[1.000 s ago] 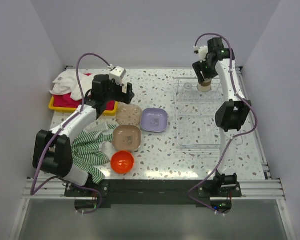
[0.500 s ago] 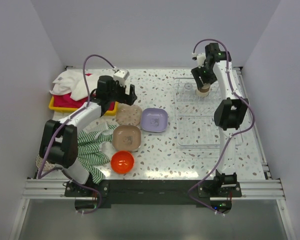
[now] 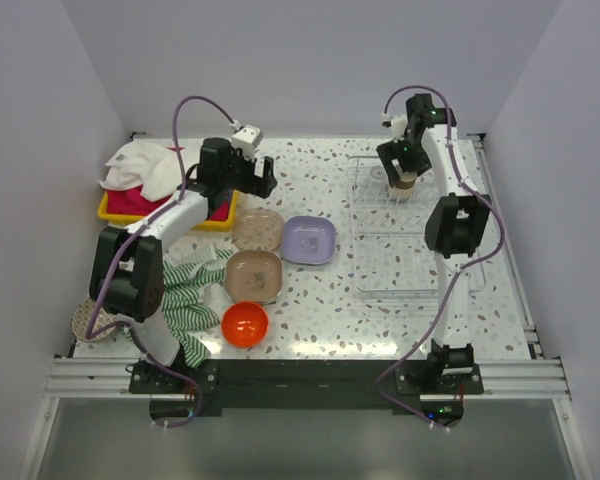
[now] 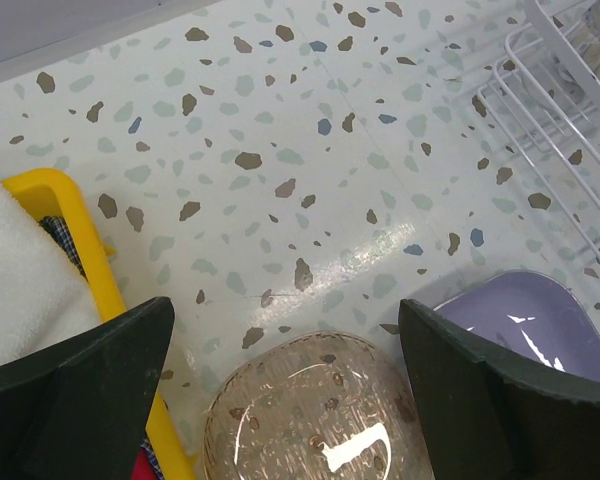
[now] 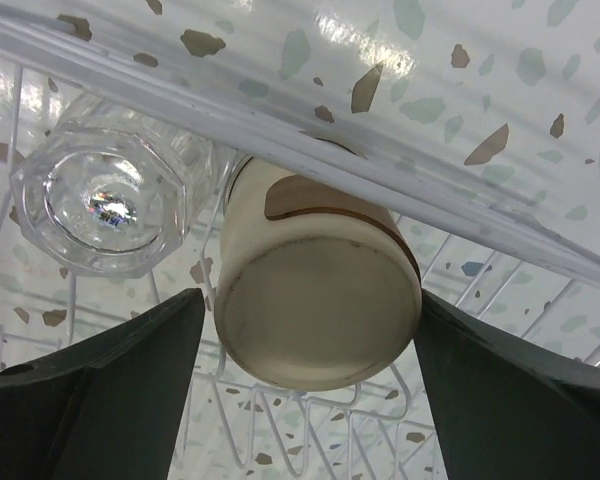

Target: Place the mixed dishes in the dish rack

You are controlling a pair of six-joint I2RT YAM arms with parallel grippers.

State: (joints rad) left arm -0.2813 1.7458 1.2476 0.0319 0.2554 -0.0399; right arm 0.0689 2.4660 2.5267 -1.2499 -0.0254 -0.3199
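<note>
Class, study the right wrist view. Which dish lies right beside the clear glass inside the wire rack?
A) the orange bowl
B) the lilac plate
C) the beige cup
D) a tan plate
C: the beige cup lies next to the clear glass on the wires of the dish rack, while the orange bowl and lilac plate sit out on the table.
</note>
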